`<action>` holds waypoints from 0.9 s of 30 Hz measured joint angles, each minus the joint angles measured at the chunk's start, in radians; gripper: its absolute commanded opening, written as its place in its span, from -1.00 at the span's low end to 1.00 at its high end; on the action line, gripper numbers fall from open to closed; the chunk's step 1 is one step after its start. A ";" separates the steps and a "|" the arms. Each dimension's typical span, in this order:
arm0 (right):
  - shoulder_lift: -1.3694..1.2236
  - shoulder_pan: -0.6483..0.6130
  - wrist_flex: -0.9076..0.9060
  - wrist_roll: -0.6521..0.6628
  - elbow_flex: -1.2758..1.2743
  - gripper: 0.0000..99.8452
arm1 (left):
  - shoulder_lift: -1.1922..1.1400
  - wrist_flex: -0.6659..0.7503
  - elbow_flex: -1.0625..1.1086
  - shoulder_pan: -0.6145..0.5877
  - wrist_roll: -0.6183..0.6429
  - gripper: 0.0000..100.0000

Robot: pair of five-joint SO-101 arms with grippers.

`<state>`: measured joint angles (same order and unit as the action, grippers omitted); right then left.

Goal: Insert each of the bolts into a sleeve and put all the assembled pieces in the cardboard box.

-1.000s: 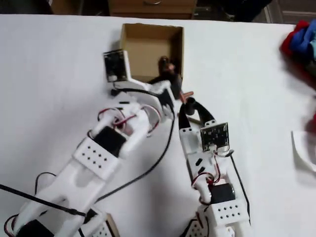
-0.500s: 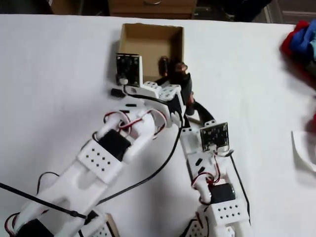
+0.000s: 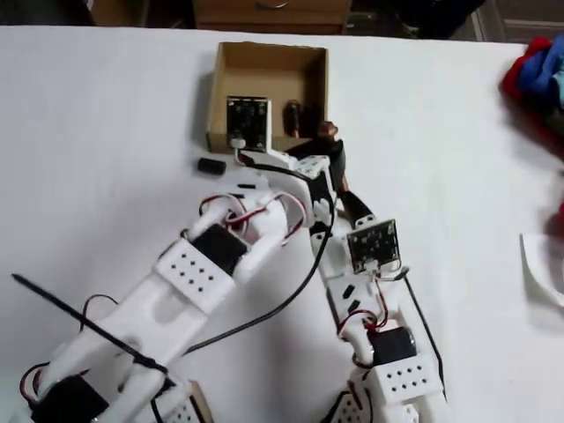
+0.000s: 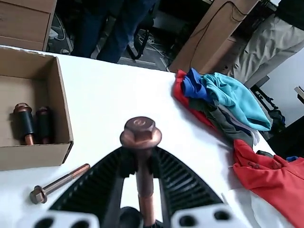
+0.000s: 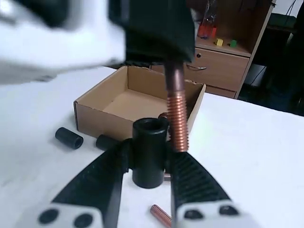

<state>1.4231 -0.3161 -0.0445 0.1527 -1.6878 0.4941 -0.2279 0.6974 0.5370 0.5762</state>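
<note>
Bolt [image 4: 140,133]: copper, hex head up. You have its shaft clamped in your left end effector [image 4: 141,157], fingers closed on it. The threaded end hangs just beside the top rim of the sleeve [image 5: 150,142] and is not inside the bore. You cannot tell whether thread and rim touch.

Sleeve: black, upright, open end up. Your right end effector [image 5: 150,166] grips it, one finger on each side.

In the high view the two end effectors meet at the 5 o'clock corner of the cardboard box [image 3: 264,62], with the bolt head right by that corner.

Box: top open, at 12 o'clock on the white table [image 3: 106,106]. Two assembled pieces [image 4: 23,124] lie side by side inside, near the 3 o'clock wall.

A loose bolt [image 4: 59,183] lies flat on the table just outside the box, near your left end effector. Two loose sleeves [image 5: 69,137] lie on their sides on the table, close to the box's front wall. In the high view you see one of them at 7 o'clock of the box.

A heap of clothes [image 3: 536,70], red and blue, sits at the table's 2 o'clock edge, well apart from the box. There is a white item [image 3: 539,273] at the 3 o'clock edge, and you cannot tell what it is.
</note>
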 measured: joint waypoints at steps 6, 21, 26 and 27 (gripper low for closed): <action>0.000 0.031 0.000 0.066 0.000 -0.95 | -0.002 0.000 -0.009 -0.037 0.000 -0.95; 0.000 0.051 -0.003 0.068 0.000 -0.95 | -0.008 -0.063 -0.049 -0.041 -0.003 -0.95; 0.000 0.055 -0.003 0.068 0.000 -0.95 | -0.009 -0.063 -0.011 0.000 -0.005 -0.95; 0.000 0.055 -0.003 0.068 0.000 -0.95 | -0.009 -0.064 -0.008 0.000 -0.005 -0.95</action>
<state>1.4231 -0.2608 -0.0476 0.2202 -1.6878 0.4849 -0.2923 0.6897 0.5370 0.5715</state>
